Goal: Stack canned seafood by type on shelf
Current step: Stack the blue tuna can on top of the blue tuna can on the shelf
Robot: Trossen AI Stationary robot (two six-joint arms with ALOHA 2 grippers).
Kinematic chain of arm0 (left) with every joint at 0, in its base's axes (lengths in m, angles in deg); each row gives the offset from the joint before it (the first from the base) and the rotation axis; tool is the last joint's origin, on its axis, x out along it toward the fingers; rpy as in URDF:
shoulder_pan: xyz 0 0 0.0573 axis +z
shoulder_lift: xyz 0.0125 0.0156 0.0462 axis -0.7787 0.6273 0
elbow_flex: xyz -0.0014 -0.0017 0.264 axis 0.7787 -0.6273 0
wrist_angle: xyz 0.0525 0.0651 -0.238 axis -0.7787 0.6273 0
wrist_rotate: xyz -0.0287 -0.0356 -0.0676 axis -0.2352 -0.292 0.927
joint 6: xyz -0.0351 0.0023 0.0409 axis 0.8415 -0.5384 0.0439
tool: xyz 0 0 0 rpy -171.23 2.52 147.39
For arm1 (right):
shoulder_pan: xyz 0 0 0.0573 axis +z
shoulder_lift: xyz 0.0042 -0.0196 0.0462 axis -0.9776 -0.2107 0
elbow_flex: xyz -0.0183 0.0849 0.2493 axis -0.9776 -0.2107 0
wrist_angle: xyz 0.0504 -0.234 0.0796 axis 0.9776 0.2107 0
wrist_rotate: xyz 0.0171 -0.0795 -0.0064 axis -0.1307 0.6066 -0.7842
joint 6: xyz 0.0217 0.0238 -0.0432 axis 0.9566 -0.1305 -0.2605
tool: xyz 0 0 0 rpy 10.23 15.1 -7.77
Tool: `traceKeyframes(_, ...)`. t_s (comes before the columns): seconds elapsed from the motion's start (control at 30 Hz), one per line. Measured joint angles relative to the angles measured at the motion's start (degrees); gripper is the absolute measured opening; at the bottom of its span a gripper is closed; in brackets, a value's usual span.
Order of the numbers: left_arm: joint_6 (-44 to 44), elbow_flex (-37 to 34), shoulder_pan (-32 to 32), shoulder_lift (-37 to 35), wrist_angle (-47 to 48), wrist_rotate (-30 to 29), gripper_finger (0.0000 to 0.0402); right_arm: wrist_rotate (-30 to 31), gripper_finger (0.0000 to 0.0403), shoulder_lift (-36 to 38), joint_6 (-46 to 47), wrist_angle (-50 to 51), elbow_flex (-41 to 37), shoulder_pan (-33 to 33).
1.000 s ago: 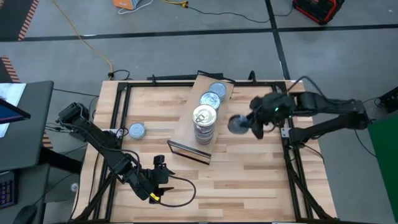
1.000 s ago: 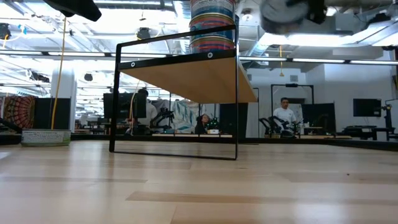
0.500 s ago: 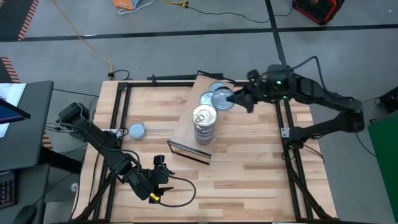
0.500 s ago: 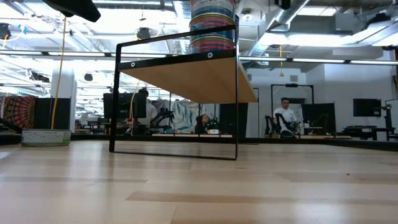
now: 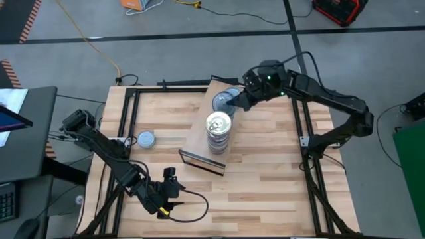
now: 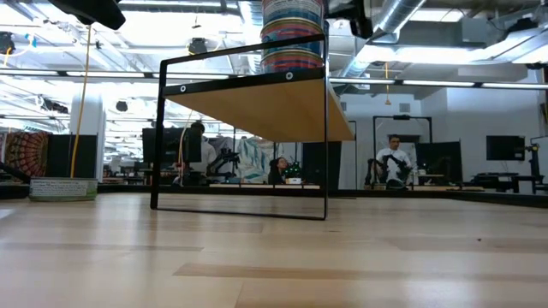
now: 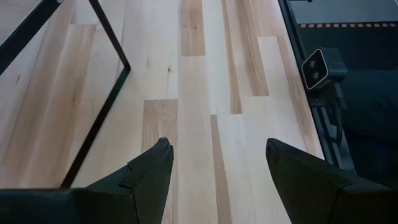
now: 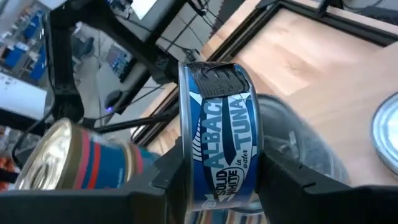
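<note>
Right gripper: upper centre of the high view, over the far end of the shelf; its two fingers pinch a blue tuna tin by the flat faces, held level with the label reading along the rim.
Held tin, from above: it shows only as a blue-grey disc just left of the fingers; whether it already touches the tins below it is hard to tell.
Tall stack: middle of the shelf, centre of the high view, gold pull-tab lid on top, striped sides; in the low view it rises above the frame's top edge.
Stray tin: silver-topped, alone on the tabletop at left centre, well apart from the shelf.
Left gripper: lower left of the high view, fingers spread wide with nothing between them, over bare wood slats.
Background: people sit at desks in the room beyond the table.
</note>
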Motion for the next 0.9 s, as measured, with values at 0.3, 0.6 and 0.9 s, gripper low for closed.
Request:
traceKeyframes(0.3, 0.0, 0.0, -0.3, 0.0, 0.1, 0.4, 0.0249, -1.4, 0.0191, 0.1, 1.4, 4.0, 0.2, -2.6)
traceKeyframes(0.6, 0.3, 0.0, -0.3, 0.0, 0.1, 0.4, 0.0249, -1.1, 0.0261, 0.1, -2.1, 4.2, 0.1, -1.4)
traceKeyframes(0.9, 0.1, 0.0, -0.3, 0.0, 1.4, 0.3, 0.0249, -1.1, 0.0276, 0.1, -1.8, 7.4, 0.0, -2.2)
